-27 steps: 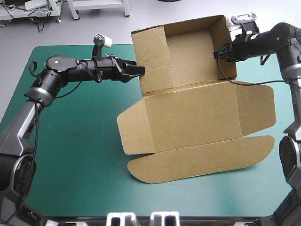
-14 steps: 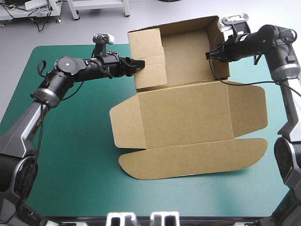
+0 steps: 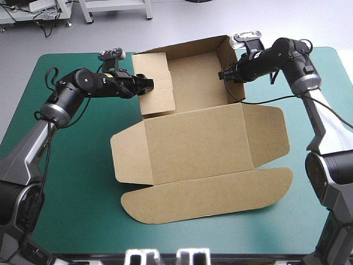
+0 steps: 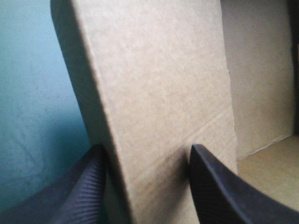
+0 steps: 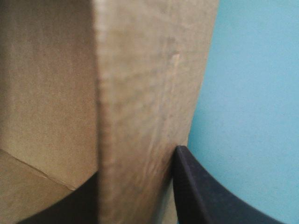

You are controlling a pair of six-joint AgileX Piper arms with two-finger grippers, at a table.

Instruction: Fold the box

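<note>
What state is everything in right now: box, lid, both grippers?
box: open tray, walls raised, at the table's far side.
lid: flat on the teal-green cover, flaps spread.
left gripper: open around the box's left wall, closing.
right gripper: shut on the box's right wall.

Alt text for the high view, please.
A brown box sits on a teal-green table, its far half an open tray with walls raised, its lid and flaps flat toward the near edge. The left tool is open around the tray's left wall, the right tool grips its right wall.
</note>
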